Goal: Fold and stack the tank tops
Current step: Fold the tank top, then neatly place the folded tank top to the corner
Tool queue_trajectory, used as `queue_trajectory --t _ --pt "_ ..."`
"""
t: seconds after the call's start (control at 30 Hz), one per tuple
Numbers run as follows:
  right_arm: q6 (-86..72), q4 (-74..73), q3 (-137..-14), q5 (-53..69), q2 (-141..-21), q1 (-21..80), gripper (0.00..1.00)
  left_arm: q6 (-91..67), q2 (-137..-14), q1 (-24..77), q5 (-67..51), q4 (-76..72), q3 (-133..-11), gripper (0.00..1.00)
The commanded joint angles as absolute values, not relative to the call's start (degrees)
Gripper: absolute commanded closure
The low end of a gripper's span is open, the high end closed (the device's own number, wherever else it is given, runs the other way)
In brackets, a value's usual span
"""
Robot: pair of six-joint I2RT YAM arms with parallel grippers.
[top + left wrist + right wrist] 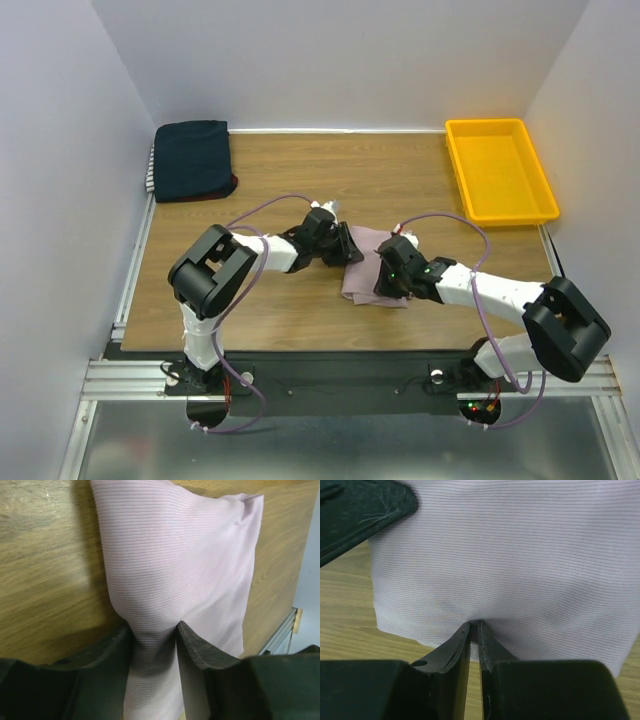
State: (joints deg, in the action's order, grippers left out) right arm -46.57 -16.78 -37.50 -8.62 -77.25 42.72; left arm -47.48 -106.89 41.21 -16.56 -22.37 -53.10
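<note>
Overhead, the pink tank top [362, 262] lies bunched near the middle of the table [280, 180], between the two arms. The left gripper [343, 248] meets its left side and the right gripper [388, 278] its right side. The folded stack [193, 158], dark navy on top with striped and red edges peeking out, sits in the far left corner, well apart from the pink one. The yellow tray [500, 175] stands at the far right.

From the left wrist, the left gripper [154, 630] pinches a gathered fold of the pink tank top [185, 555]. The cloth is squeezed between its jaws, and the rest fans out above the wood.

From the right wrist, the right gripper [475, 629] has its jaws pressed nearly together on the near edge of the pink tank top [510, 560], nipping a thin bit of cloth. A dark finger of the left gripper [360, 510] shows at the cloth's upper left corner.
</note>
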Motion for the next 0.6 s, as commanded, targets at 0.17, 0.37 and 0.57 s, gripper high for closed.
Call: queue_trajectory --t 0.17,0.37,0.57 --pt "-46.06 -14.94 -38.31 -8.53 -73.4 42.71 0.46 -41.59 -109.86 43.07 -3.02 -2.92 -59.31 1.0" --pt "-41.84 -18.09 -49.03 -7.56 -72.24 42.72 0.21 -33.93 -111.97 41.23 12.02 14.2 -75.45 1.0" --pt "-38.5 -21.27 -56.77 -5.89 -73.48 42.71 0.21 -26.47 -116.71 33.41 19.68 21.7 -88.31 1.0"
